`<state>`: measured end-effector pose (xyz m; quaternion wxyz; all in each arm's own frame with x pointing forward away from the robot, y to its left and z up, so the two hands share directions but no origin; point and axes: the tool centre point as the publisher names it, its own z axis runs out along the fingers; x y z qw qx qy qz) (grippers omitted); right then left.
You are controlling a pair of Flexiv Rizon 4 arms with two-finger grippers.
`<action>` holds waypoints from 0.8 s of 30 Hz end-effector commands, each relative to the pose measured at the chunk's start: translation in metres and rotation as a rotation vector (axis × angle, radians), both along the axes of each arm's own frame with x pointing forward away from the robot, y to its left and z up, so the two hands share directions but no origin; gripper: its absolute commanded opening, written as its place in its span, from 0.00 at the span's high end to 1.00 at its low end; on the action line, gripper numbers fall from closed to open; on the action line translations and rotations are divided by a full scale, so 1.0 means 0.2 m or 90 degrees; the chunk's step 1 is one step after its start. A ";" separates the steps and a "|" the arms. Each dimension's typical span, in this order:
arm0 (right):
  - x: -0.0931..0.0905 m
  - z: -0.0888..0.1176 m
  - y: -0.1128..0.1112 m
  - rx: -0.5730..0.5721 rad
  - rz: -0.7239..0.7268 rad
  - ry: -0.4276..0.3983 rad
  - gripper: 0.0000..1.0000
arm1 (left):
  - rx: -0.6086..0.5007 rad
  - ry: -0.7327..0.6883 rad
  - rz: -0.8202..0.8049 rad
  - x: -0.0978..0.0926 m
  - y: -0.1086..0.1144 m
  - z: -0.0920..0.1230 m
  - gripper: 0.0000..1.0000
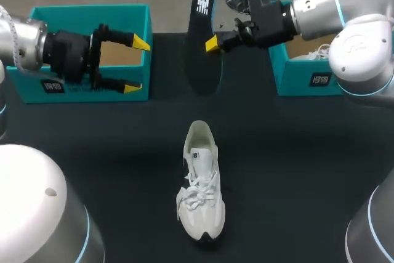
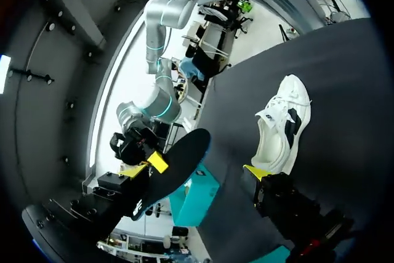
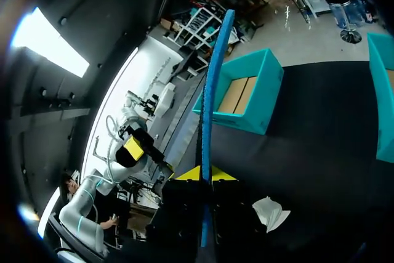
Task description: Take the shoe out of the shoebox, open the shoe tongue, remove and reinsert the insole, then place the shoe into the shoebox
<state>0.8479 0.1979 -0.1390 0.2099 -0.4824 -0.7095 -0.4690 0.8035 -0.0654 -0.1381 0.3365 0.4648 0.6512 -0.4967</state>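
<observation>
Shoe (image 1: pixel 200 183): off-white matt upper, cloth-like, with woven laces. Insole (image 1: pixel 203 41): black matt top that looks like foam, its edge blue in the right wrist view. Table (image 1: pixel 295 170) has a matt black, cloth-like cover; left shoebox (image 1: pixel 86 13) and right shoebox (image 1: pixel 308 81) are smooth teal cardboard outside, raw brown inside. Left gripper (image 1: pixel 135 66) and right gripper (image 1: pixel 211 44): matt black bodies, yellow plastic-looking tips; left arm (image 1: pixel 18 38) and right arm (image 1: pixel 332 1) are brushed silvery metal with glossy white shells.

Right shoebox (image 1: pixel 297 79) partly behind right arm (image 1: pixel 360 50)
</observation>
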 end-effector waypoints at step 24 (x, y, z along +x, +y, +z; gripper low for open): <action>0.00 0.00 0.01 -0.006 -0.002 0.001 1.00 | 0.256 0.450 0.288 -0.07 0.10 -0.03 0.00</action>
